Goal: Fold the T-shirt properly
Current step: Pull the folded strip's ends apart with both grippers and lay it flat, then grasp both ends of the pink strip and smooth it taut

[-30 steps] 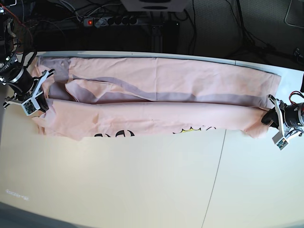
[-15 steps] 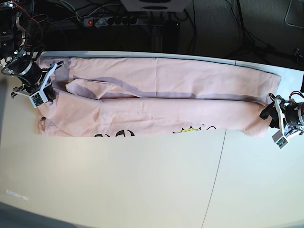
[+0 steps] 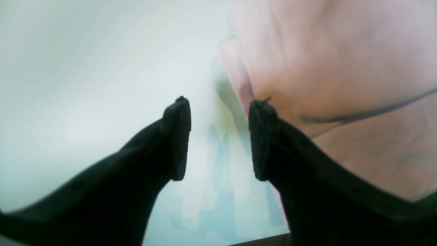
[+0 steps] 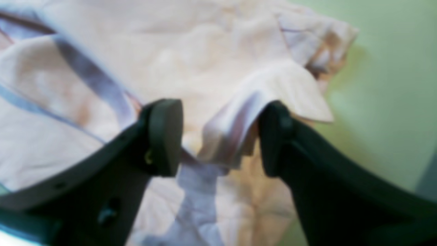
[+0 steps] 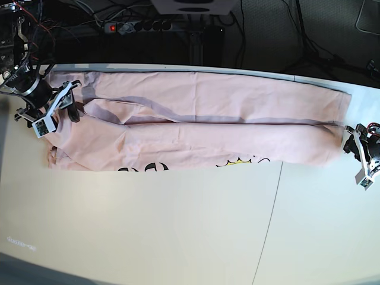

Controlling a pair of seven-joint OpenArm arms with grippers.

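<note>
Pale pink cotton T-shirt stretched lengthwise between part-open left gripper, just off its end, and part-open right gripper.

One shirt, two grippers, one table.

A single pale pink T-shirt lies spread across one pale table. Two grippers flank it: the left gripper at one end, the right gripper at the other, each with two dark fingers. Behind the table sits one power strip, one red switch lit on it.
</note>
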